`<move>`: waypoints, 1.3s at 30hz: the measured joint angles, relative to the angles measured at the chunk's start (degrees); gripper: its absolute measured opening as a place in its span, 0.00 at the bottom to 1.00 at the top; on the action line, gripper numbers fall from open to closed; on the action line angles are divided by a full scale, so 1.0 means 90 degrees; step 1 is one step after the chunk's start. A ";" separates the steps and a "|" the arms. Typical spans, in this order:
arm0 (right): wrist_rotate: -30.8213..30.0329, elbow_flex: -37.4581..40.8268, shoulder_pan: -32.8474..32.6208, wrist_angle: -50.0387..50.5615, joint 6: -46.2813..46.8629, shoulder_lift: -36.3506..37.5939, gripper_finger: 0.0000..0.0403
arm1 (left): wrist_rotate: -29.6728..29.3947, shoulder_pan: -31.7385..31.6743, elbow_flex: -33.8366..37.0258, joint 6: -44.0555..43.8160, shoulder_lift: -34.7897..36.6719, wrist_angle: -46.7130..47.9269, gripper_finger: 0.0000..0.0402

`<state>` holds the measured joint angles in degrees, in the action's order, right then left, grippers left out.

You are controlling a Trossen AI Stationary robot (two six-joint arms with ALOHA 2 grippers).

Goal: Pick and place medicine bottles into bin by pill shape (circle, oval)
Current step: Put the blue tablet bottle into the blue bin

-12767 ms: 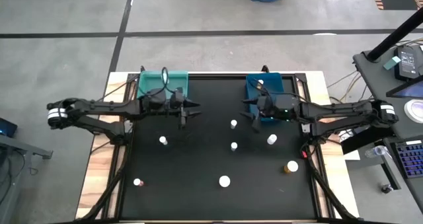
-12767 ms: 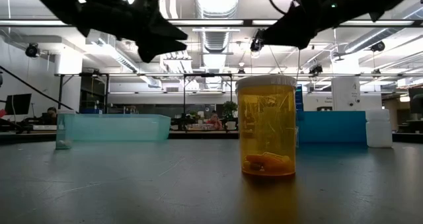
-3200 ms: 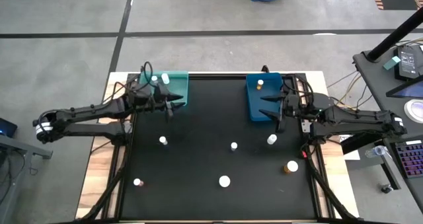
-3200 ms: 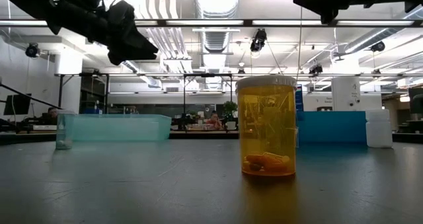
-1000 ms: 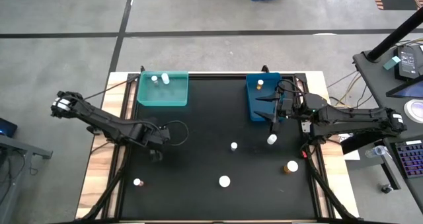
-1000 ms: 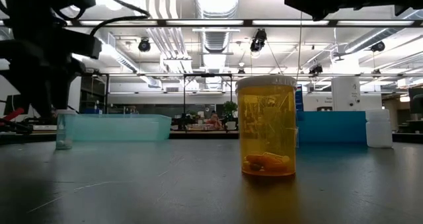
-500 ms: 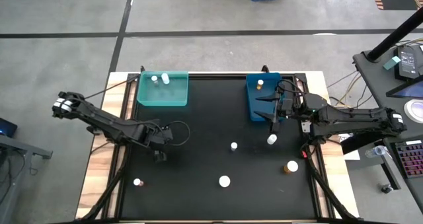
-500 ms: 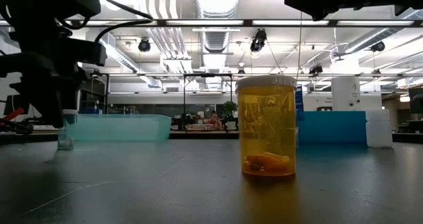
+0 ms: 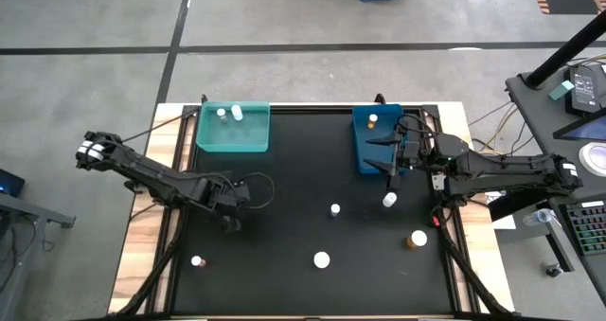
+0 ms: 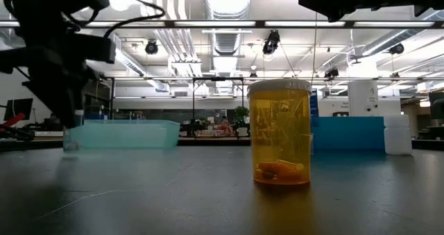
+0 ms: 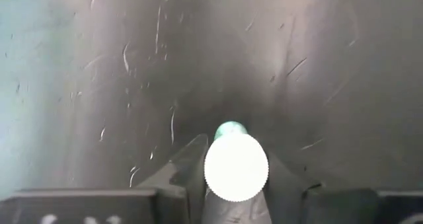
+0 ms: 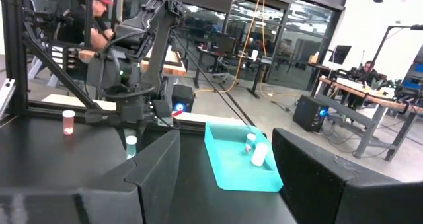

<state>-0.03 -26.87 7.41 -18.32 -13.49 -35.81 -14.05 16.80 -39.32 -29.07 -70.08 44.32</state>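
Near edge of black counter (image 9: pixel 284 283): loose small white-capped plastic medicine bottles (image 9: pixel 322 259), light, rigid, slick; best pinched across the body under the cap. Left-centre: left end effector (image 9: pixel 230 219) down, fingers closed around a white-capped bottle (image 11: pixel 236 167). Right side, by blue bin (image 9: pixel 377 141): right end effector (image 9: pixel 391 169) hovers, open, empty. Far left corner: teal bin (image 9: pixel 233 129) holds two bottles.

The black table (image 9: pixel 294 169) carries two bins along its far edge: a teal bin (image 9: pixel 233 132) at far left and a blue bin (image 9: pixel 375 143) at far right. Loose medicine bottles stand on the mat: white-capped ones at centre (image 9: pixel 334 209), near centre (image 9: pixel 322 259), right (image 9: pixel 388 200), near left (image 9: pixel 197 261), and an amber one (image 9: pixel 418 238) near right.
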 joint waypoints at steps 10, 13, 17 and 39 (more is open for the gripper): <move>-0.0005 -0.0058 0.0001 -0.0544 0.0100 -0.0562 0.57 | 0.0006 -0.0517 -0.1282 0.0878 -0.0002 -0.0064 0.25; 0.0000 -0.0342 0.0001 -0.0562 0.0094 -0.0988 0.57 | 0.0006 -0.0747 -0.1622 0.1132 -0.0002 -0.0262 0.24; 0.0003 -0.0745 0.0001 -0.0525 0.0094 -0.1727 0.57 | 0.0012 -0.1028 -0.1971 0.1574 -0.0007 -0.0700 0.24; 0.1978 -0.3771 0.0001 0.0112 0.0453 -0.5916 0.57 | 0.0011 -0.1455 -0.2236 0.2792 -0.0007 -0.1545 0.23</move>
<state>17.77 -60.81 7.42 -17.30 -9.41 -89.06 -13.96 3.70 -59.44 -3.95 -70.15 30.42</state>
